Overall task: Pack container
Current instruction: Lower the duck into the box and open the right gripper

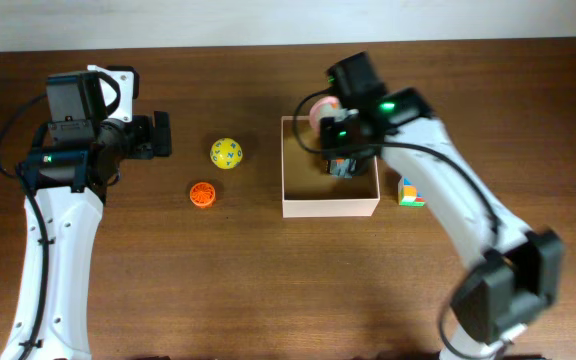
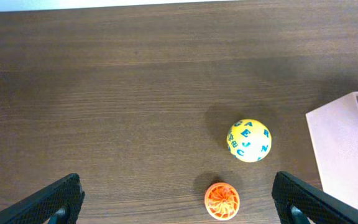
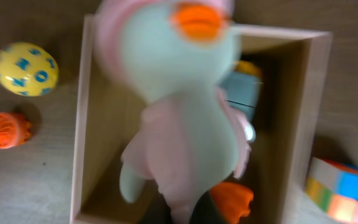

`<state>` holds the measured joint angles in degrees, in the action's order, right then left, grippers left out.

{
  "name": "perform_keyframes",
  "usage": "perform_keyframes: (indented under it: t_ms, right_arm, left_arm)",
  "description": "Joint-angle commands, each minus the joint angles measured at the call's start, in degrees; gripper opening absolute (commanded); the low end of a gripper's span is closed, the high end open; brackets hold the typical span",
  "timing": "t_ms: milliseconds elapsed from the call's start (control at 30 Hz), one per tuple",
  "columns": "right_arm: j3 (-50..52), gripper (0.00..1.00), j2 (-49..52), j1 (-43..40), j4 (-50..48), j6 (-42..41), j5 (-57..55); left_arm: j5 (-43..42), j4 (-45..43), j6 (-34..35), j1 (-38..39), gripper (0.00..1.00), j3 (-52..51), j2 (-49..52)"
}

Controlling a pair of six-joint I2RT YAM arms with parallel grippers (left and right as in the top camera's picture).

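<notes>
The container (image 1: 330,208) sits on the worktop (image 1: 268,290) right of centre, open side up, and I see its tan inside best from the right wrist camera. Most of that view is blocked by a toy duck (image 3: 179,106), pale with pink patches and an orange beak, so close to the lens that it is blurred. Its orange feet (image 3: 232,199) are cut off at the bottom edge. Behind the duck, a blue-grey object (image 3: 241,93) lies in the container, too hidden for me to name. From overhead the right claw (image 1: 342,152) is over the far part of the container, with a pink bit of the duck showing at the middle of the far edge. Its fingertips show at the bottom of the right wrist view, closed on the duck. Just outside the container's right wall stands a multicoloured block (image 1: 411,192). On the left lie a yellow ball (image 1: 226,153) with blue letters and, nearer me, a small orange toy (image 1: 203,194), both apart from the container. The left claw (image 2: 178,186) hangs above the bare worktop with its fingers spread wide and nothing between them.
</notes>
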<state>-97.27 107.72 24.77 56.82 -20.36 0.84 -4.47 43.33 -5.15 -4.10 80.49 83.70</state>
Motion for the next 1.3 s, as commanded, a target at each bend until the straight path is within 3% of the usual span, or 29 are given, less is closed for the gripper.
perform_keyframes:
  t_ms: [0, 300, 367, 500, 633, 900, 1067, 1267]
  right_arm:
    - [0.7, 0.04, 4.2, 2.6, -1.7, -1.4, 0.2]
    - [0.7, 0.04, 10.5, 5.3, -4.6, -1.6, 0.2]
    - [0.7, 0.14, 10.6, 5.3, -5.0, -1.0, 0.2]
    - [0.5, 0.49, 9.8, 5.2, -5.9, 2.6, 0.2]
    - [-0.1, 0.58, 6.9, 4.8, -6.1, 5.0, -1.4]
    - [-3.8, 0.64, -4.5, -1.6, 0.8, 4.9, -5.2]
    - [-3.8, 0.65, -10.3, -12.5, 9.9, 4.9, -5.2]
    - [-0.7, 0.7, -9.0, -24.7, 16.8, 7.2, -0.6]
  left_arm:
    - [-0.2, 0.0, -1.1, 0.0, 0.99, 1.3, 0.2]
    - [-0.2, 0.2, -1.1, 0.0, 0.99, 1.3, 0.2]
    - [-0.2, 0.2, -1.1, 0.0, 0.99, 1.3, 0.2]
    - [-0.2, 0.2, -1.1, 0.0, 0.99, 1.3, 0.2]
    - [-0.2, 0.3, -1.1, 0.0, 0.99, 1.3, 0.2]
    - [-0.2, 0.5, -1.1, 0.0, 0.99, 1.3, 0.2]
    - [-0.2, 0.7, -1.1, 0.0, 0.99, 1.3, 0.2]
    - [-0.2, 0.7, -1.1, 0.0, 0.99, 1.3, 0.2]
